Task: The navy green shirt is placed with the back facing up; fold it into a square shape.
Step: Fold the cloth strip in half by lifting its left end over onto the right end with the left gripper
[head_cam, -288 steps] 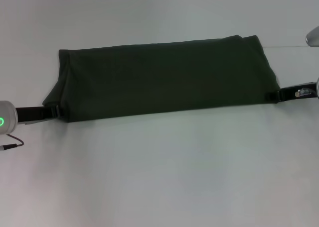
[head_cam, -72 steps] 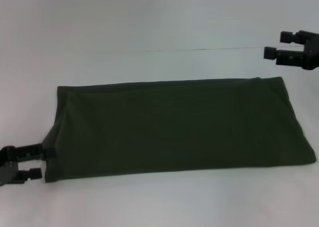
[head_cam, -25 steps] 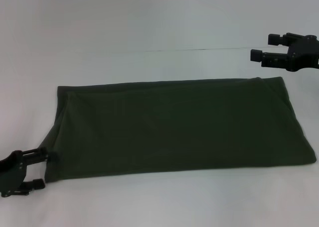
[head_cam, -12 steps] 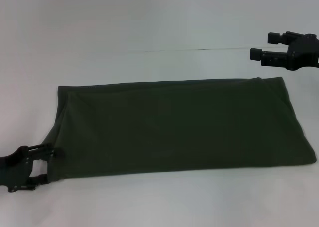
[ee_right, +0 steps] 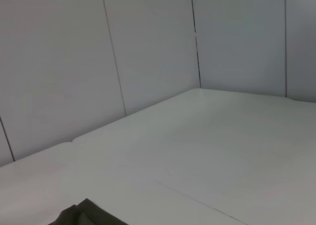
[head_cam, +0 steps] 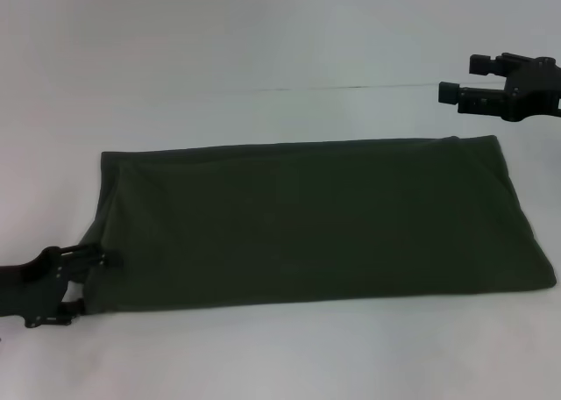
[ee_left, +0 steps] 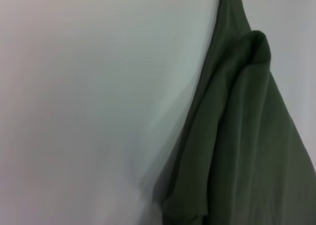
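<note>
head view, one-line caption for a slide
Left claw at the folded shirt's near left corner; right claw open above its far right.

I see the navy green shirt (head_cam: 316,220) as one plain dark olive-green, no print or pattern, on a table (head_cam: 280,40) of flat pale grey-white crossed by one thin dark seam. My left gripper (head_cam: 83,282) and right gripper (head_cam: 458,77) are both matte black. From the right wrist, the wall panels (ee_right: 148,52) read light grey with dark joint lines.
</note>
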You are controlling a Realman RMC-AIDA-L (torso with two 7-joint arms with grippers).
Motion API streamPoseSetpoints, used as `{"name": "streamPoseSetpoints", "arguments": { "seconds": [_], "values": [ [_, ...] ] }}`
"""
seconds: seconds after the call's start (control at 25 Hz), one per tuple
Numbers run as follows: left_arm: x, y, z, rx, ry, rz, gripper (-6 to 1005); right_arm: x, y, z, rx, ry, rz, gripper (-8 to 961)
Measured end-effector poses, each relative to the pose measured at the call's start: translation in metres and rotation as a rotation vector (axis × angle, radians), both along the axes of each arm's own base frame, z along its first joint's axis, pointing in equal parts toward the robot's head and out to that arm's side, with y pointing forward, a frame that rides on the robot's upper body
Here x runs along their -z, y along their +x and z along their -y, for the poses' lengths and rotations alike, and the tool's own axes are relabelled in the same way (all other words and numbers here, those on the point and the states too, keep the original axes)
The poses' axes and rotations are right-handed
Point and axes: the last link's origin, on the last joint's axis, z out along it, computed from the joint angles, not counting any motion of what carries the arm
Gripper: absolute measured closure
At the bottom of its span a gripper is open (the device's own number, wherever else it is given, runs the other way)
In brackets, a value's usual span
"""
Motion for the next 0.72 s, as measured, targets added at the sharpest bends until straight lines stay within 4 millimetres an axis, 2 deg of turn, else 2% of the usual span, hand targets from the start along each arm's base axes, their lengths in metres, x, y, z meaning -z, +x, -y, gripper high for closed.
{"name": "streamPoseSetpoints", "arguments": {
  "seconds": [0.32,0.72],
  "values": [
    [-0.0011,0.0021,-0.0075,0.006,0.015,-0.014,65,0.0008,-0.0027,-0.001,-0.002,-0.002,-0.01,60],
    [-0.0017,0.0073,-0.0074,0.023,-0.014,0.007,64,0.0029,-0.0044,-0.0009,-0.002,-0.001,-0.023,61]
  ]
}}
